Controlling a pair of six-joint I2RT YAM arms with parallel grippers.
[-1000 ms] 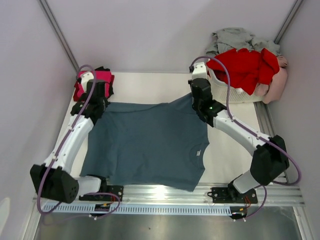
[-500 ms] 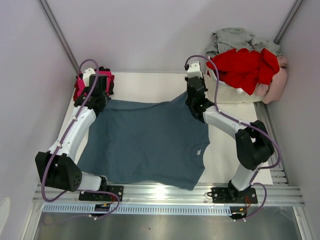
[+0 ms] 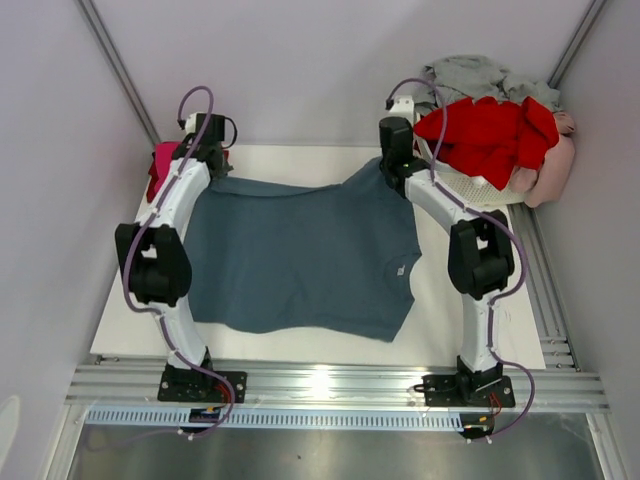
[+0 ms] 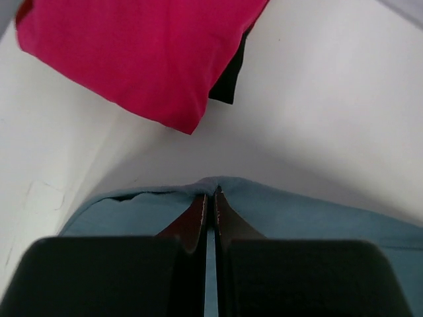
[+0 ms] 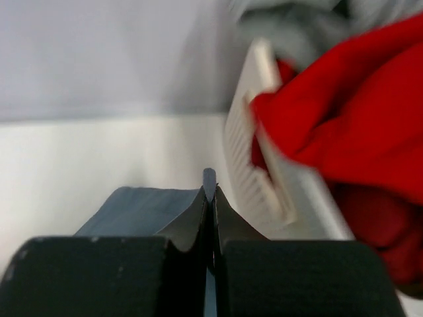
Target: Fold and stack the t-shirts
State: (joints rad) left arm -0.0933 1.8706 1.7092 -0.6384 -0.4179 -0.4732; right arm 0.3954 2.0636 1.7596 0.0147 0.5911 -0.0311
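The large slate blue-grey t-shirt (image 3: pixel 300 255) lies spread on the white table. My left gripper (image 3: pixel 205 168) is shut on its far left edge (image 4: pixel 165 211). My right gripper (image 3: pixel 392 160) is shut on its far right sleeve corner (image 5: pixel 209 178). Both arms are stretched toward the back of the table. A folded magenta t-shirt (image 4: pixel 139 53) lies on a black one (image 4: pixel 228 79) at the far left corner, just beyond my left gripper. A red t-shirt (image 3: pixel 490 135), a grey one (image 3: pixel 470 72) and a pale pink one (image 3: pixel 555 170) are piled in the basket.
The white slatted laundry basket (image 3: pixel 470 185) stands at the back right, close beside my right gripper; it also shows in the right wrist view (image 5: pixel 254 158). Walls close in the table at the back and both sides. A metal rail (image 3: pixel 330 385) runs along the near edge.
Both arms have reached farther toward the back wall, dragging the blue-grey t-shirt away from the near edge. The shirt's bottom edge now lies higher on the table.
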